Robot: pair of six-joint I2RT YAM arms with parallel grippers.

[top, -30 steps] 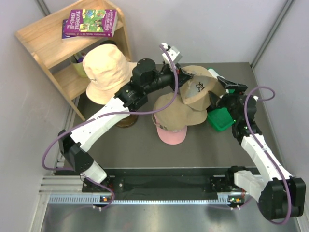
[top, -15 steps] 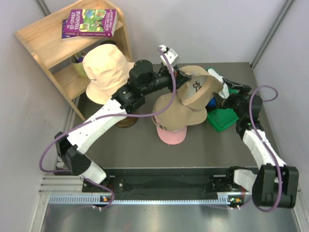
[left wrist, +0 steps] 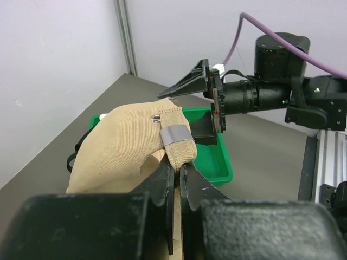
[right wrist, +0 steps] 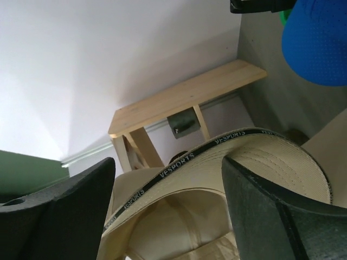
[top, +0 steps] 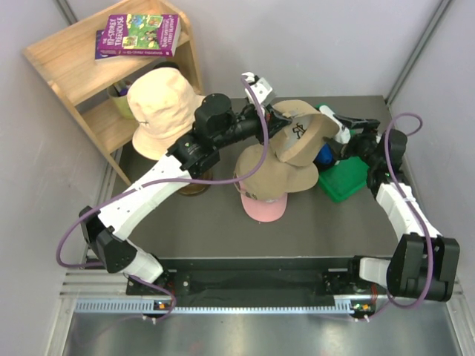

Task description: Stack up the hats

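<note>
The tan cap (top: pixel 308 127) hides most of the blue cap (top: pixel 324 156), and the pink cap (top: pixel 264 210) shows only its peak from under the khaki hat (top: pixel 276 175). The tan cap's logo is plainly visible.

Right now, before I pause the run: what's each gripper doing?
Left gripper: shut on the back strap of the tan logo cap.
Right gripper: open, that cap's rim between its jaws.

Soft, even light from overhead; my feeds came through clear.
From the top camera I saw only faint shadows on the grey table (top: pixel 312 230) and no glare. My left wrist view blurred the near left fingers (left wrist: pixel 162 184). The right wrist view had a bright white wall (right wrist: pixel 81 54) behind dark, soft-edged right fingers (right wrist: pixel 59 216).
</note>
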